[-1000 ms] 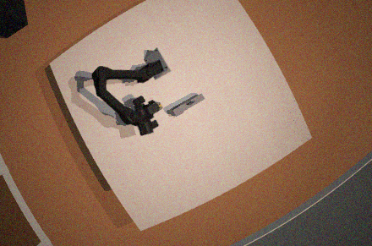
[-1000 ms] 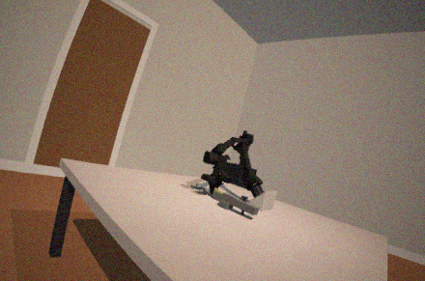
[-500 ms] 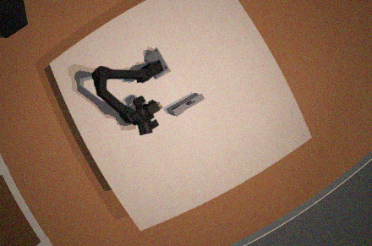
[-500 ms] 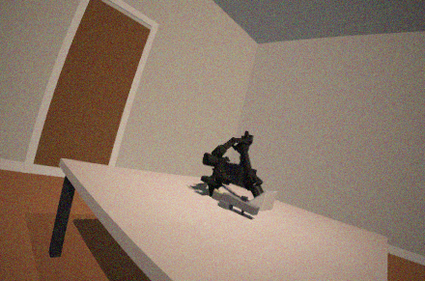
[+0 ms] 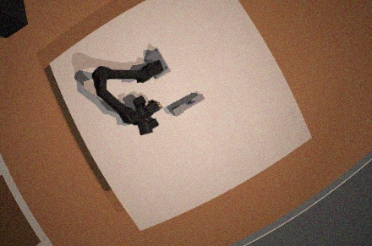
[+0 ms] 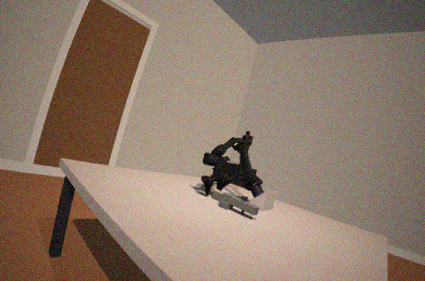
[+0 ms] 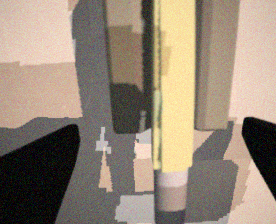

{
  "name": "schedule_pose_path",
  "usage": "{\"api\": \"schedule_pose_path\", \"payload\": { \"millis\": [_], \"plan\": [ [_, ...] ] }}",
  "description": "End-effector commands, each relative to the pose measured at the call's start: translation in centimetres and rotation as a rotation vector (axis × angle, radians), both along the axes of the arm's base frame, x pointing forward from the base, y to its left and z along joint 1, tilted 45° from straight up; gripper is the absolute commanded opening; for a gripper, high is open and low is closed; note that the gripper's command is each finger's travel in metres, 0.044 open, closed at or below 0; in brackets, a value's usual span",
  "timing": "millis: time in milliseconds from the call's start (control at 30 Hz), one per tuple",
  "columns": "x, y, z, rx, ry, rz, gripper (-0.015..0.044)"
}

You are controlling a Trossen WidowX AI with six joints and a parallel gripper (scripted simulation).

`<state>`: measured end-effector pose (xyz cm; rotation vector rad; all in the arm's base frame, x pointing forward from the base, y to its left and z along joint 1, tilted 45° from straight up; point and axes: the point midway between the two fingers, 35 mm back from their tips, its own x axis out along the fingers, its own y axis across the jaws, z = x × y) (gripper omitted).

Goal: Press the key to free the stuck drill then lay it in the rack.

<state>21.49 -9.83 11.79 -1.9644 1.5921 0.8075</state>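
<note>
My gripper [image 5: 157,106] [image 7: 160,129] is open, its black fingertips wide apart on either side of a yellow bar [image 7: 176,85]. The bar runs down the middle of the wrist view and ends in a narrower grey part [image 7: 171,197]; neither fingertip touches it there. I cannot tell whether it is the key or the drill. A long grey fixture [image 5: 179,108] [image 6: 237,204] lies beside the gripper in the top and exterior views. In the wrist view a brown-grey wall [image 7: 216,65] stands right of the bar. The rack cannot be told apart from the fixture.
The black arm [image 5: 120,73] [image 6: 232,172] bends from its base plate at the back of the pale table [image 5: 237,106] [image 6: 169,223]. Shadows cover much of the surface below the fingers in the wrist view.
</note>
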Motion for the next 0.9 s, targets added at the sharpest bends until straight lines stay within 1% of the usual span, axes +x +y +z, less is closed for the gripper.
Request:
{"api": "schedule_pose_path", "payload": {
  "millis": [0,567,600,667,867],
  "plan": [
    [-0.1,0.9,0.9,0.005,-0.008,-0.001,0.0440],
    [-1.0,5.4,5.5,0.009,-0.006,-0.004,0.0440],
    [-0.9,4.8,4.7,0.015,-0.008,-0.001,0.0440],
    [-0.5,5.4,4.7,0.031,-0.021,0.015,0.0440],
    [2.1,9.4,4.2,0.134,-0.097,0.111,0.0440]
  ]
}}
